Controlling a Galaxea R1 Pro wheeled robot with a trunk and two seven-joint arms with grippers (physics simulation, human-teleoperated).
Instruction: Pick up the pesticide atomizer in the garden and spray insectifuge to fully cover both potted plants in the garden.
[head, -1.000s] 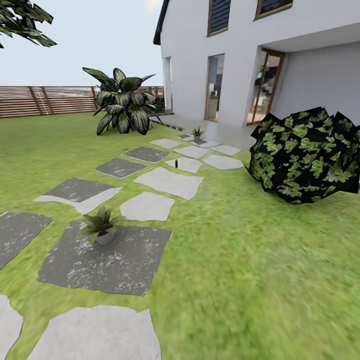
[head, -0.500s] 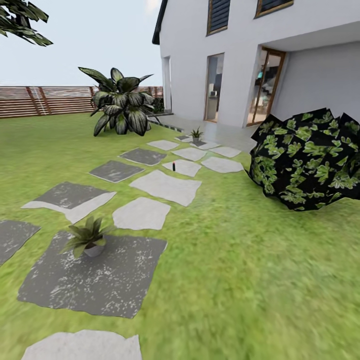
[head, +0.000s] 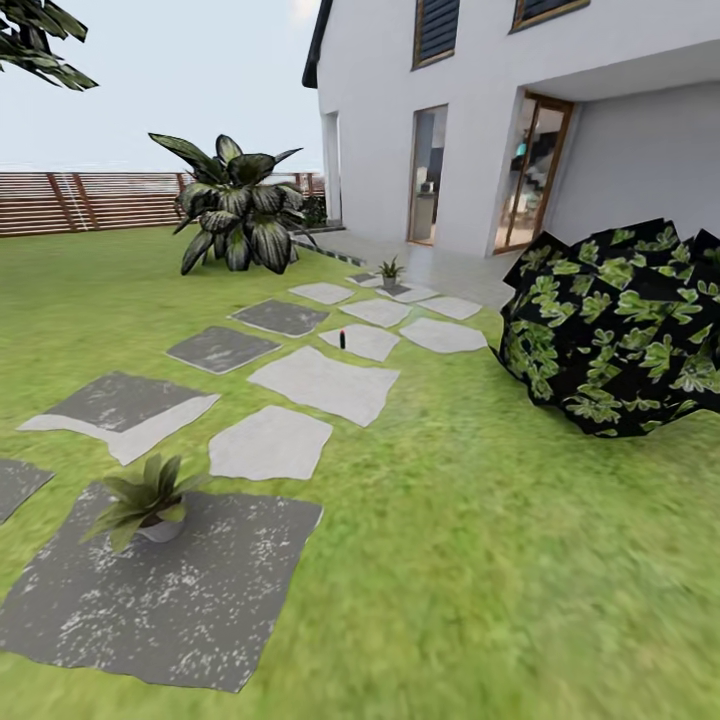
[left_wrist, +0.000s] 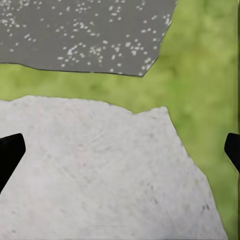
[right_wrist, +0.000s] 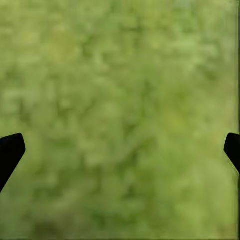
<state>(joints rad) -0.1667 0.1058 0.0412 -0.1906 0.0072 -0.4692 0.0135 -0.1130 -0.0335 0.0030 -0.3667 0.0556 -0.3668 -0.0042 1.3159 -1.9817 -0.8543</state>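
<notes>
Your left pincer (left_wrist: 120, 150) was released, its two black fingertips (left_wrist: 10, 152) spread wide apart and holding nothing; it hung over a pale stepping stone (left_wrist: 100, 175), with a dark speckled stone (left_wrist: 85, 35) and a strip of lawn (left_wrist: 205, 75) further out. Your right pincer (right_wrist: 120, 150) was also released and empty, with only grass (right_wrist: 120, 100) under it.

From the head view, the nearer potted plant (head: 145, 497) stood in its small grey pot (head: 160, 528) on the big dark stone (head: 180, 590) near you, at the left. The pot held one low rosette of pointed green leaves. The second potted plant (head: 390, 270) stood far away, on a stone close to the house (head: 520, 110); its pot was too small to see well. The pesticide atomizer (head: 342, 339) stood upright between them, on a pale stone (head: 362, 342) in the middle of the path, well apart from both pincers. It looked only like a small dark shape, and no label or writing could be read on it.

A big round dark bush (head: 615, 330) sat on the lawn at the right. A large leafy plant (head: 235, 205) stood before the brown slatted fence (head: 90, 200).
</notes>
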